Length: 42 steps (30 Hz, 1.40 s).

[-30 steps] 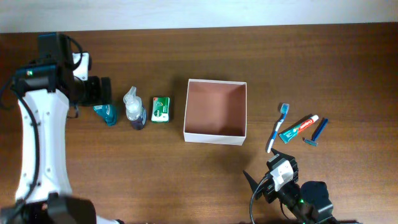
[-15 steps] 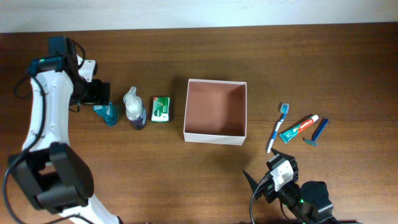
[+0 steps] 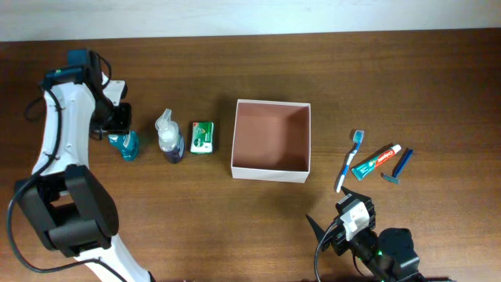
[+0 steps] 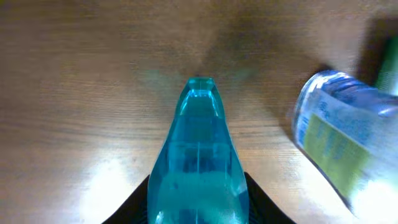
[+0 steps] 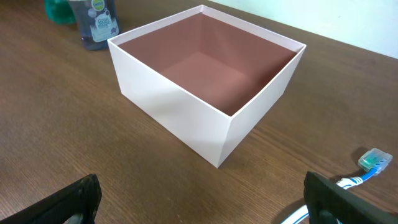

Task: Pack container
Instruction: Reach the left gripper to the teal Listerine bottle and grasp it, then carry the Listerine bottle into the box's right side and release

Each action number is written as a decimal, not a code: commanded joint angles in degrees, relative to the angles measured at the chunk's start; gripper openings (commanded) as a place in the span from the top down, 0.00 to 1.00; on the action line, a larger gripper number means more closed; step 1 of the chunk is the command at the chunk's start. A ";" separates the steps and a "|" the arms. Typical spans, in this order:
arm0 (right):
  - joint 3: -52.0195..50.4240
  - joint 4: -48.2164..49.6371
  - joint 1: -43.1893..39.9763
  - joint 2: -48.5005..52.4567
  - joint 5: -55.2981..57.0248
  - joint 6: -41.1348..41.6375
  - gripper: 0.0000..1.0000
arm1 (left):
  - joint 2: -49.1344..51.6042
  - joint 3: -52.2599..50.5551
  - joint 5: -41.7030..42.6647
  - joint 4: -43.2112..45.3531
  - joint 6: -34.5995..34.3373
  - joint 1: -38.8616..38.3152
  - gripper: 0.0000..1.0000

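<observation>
On my far left, the left gripper (image 3: 121, 135) is closed around the teal bottle (image 4: 198, 155), its fingers pressed to both flanks. I judge this the first item to go in, though I cannot tell whether it has left the table (image 3: 235, 227). Just beside it stands the clear bottle (image 3: 168, 137), close enough to clip. Next comes the green soap box (image 3: 203, 136), near the container (image 3: 271, 175), which sits mid-table with its reddish inside bare — nothing packed, six things to go. Right of it lie the toothbrush (image 3: 348, 160), toothpaste (image 3: 377, 162) and razor (image 3: 399, 167), apart from its wall. The right gripper (image 5: 199, 210) hangs spread wide and empty by the near edge — bare wood ahead of it.
</observation>
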 commanded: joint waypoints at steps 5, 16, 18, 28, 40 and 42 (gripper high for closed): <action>-0.35 -0.04 -0.46 -0.55 -0.48 0.70 0.01 | -8.39 20.63 3.58 -9.29 -3.19 -1.75 0.80; -0.35 -0.04 -0.46 -0.55 -0.48 0.70 0.01 | -16.31 28.94 9.46 -16.61 -10.47 -19.96 0.85; -0.35 -0.04 -0.46 -0.55 -0.46 0.70 0.01 | -15.30 28.04 9.46 -15.69 -11.34 -24.74 0.85; -0.35 -0.04 -0.46 -0.55 -0.46 0.70 0.01 | -1.03 21.05 7.82 -2.36 -15.34 -42.64 0.85; -0.35 -0.04 -0.46 -0.55 -0.46 0.70 0.01 | 18.25 21.05 0.83 7.32 -16.96 -50.10 0.85; -0.35 -0.04 -0.46 -0.55 -0.46 0.70 0.01 | 18.40 21.05 0.83 8.57 -16.94 -50.56 0.84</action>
